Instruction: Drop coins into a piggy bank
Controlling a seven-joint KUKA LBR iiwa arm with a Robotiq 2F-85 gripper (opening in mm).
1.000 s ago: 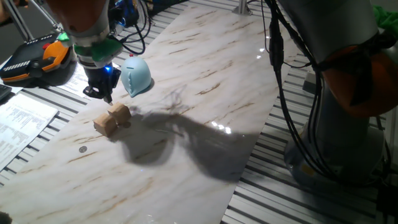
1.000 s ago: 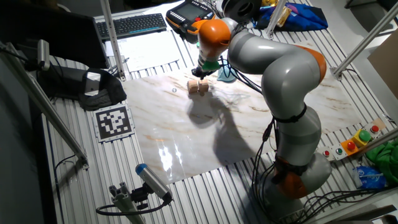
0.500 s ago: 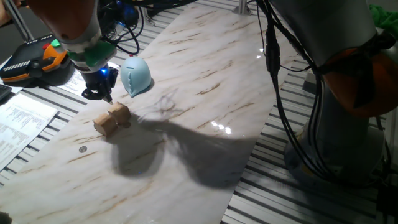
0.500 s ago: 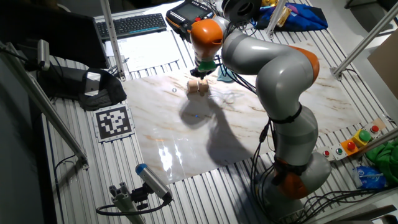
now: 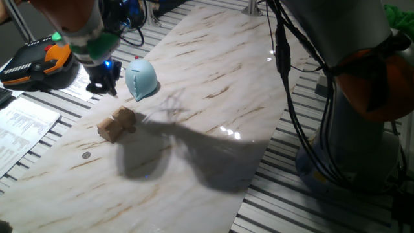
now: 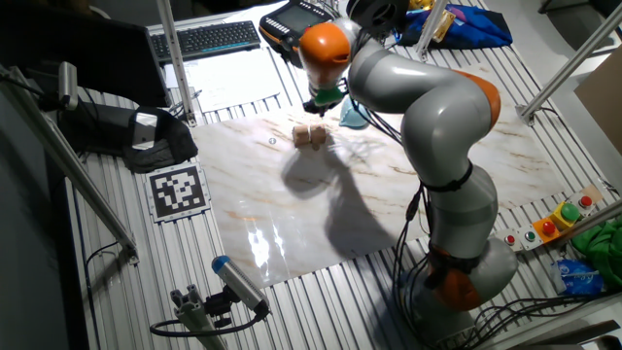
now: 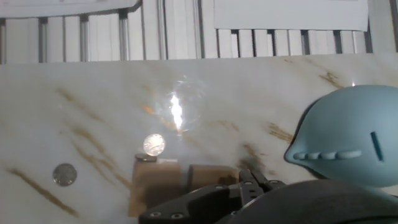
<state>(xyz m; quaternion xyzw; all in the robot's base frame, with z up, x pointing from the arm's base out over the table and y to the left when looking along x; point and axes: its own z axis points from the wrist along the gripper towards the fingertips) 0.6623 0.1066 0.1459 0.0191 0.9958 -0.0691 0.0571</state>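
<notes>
The pale blue piggy bank (image 5: 140, 79) stands on the marble table; in the hand view (image 7: 354, 137) it fills the right side, and the arm partly hides it in the other fixed view (image 6: 352, 115). My gripper (image 5: 103, 85) hangs above the table just left of the bank, behind the two tan cubes (image 5: 118, 123). In the hand view its fingertips (image 7: 252, 178) look pressed together, with no coin visible between them. One shiny coin (image 7: 153, 144) lies by the left cube (image 7: 155, 182). Another coin (image 7: 64, 174) lies further left, also seen in one fixed view (image 5: 87, 155).
An orange-and-black case (image 5: 39, 63) and printed sheets (image 5: 22, 123) lie off the table's edge to the left. A keyboard (image 6: 209, 37) lies at the back. The arm's base (image 6: 457, 262) stands by the table's near right side.
My gripper has risen and drawn back from the cubes toward the table's left edge, beside the piggy bank. The cubes, coins and bank have not moved.
</notes>
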